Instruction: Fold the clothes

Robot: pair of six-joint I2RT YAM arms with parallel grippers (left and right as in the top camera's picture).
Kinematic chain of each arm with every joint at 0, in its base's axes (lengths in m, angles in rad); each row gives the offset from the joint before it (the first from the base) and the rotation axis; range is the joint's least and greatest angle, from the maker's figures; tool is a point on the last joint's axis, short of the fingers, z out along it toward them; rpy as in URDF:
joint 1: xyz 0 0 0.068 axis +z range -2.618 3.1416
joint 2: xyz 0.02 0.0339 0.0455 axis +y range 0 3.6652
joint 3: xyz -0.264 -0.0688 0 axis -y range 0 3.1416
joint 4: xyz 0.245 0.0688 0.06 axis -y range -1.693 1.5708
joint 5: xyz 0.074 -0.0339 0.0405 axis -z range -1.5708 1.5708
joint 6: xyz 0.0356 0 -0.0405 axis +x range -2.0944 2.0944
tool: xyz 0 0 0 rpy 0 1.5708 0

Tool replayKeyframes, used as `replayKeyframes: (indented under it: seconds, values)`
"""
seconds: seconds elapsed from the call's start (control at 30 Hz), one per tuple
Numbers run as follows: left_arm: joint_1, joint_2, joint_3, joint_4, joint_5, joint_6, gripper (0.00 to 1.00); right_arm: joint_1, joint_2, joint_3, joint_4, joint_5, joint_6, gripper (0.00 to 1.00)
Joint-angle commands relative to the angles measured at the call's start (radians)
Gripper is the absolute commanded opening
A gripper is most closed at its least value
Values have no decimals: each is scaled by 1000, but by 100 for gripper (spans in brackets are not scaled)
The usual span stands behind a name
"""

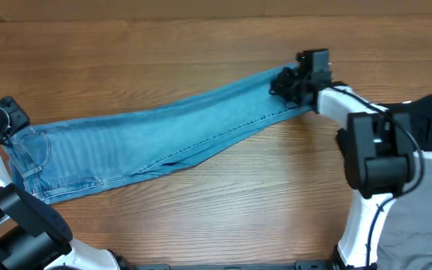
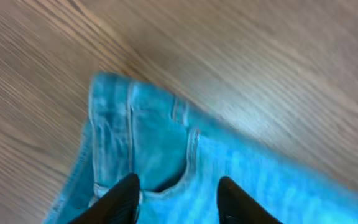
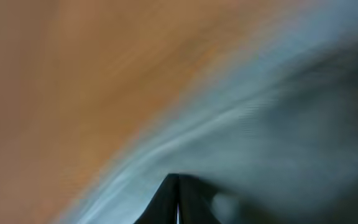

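The light-blue jeans (image 1: pixel 156 139) lie flat and stretched across the wooden table, waist at the left and ankle end at the upper right. My left gripper (image 1: pixel 7 116) hovers over the waist end. In the left wrist view it (image 2: pixel 179 196) is open, its fingers either side of a pocket opening on the jeans (image 2: pixel 154 143). My right gripper (image 1: pixel 285 82) is at the ankle end. In the blurred right wrist view its fingers (image 3: pixel 178 196) are pressed together with denim (image 3: pixel 266 124) around them, shut but empty over the leg end.
A black garment (image 1: pixel 426 112) and a plain grey garment (image 1: pixel 426 225) lie at the right edge behind the right arm's base. Bare wood table (image 1: pixel 223 210) lies in front of and behind the jeans.
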Motion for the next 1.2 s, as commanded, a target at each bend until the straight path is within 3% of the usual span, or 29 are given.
replayKeyframes:
  seconds: [0.0,0.1,0.3,0.33,0.37,0.6,0.77,0.87,0.97,1.07,1.1,1.17]
  values:
    - [0,6,20,-73,60,4,47,25,-1,21,70,-12,67,5]
    - [-2,6,19,-126,79,4,45,-10,-48,52,5,-58,-38,11]
    - [-47,7,-90,-132,108,19,28,-177,-264,140,-472,-11,-340,41]
    - [-49,7,-135,-112,108,13,28,-212,-274,140,-527,25,-365,52]
    - [-50,7,-196,-84,104,-7,31,-249,-273,139,-575,53,-381,55]
    - [-49,7,-487,90,105,-77,45,-372,-135,119,-557,70,-467,65]
    - [-50,7,-513,109,112,-93,48,-363,-10,119,-472,-10,-492,71]
    - [-50,7,-513,117,112,-94,49,-344,6,119,-448,-112,-494,65]
    - [-50,7,-513,143,112,-92,49,-305,9,119,-447,-114,-493,53]
    - [-50,7,-506,179,114,-90,45,-295,9,119,-452,-110,-484,22]
    - [-50,7,-495,179,121,-82,43,-296,9,119,-464,-97,-477,7]
    - [-50,7,-478,175,137,-57,40,-310,4,119,-511,-6,-412,4]
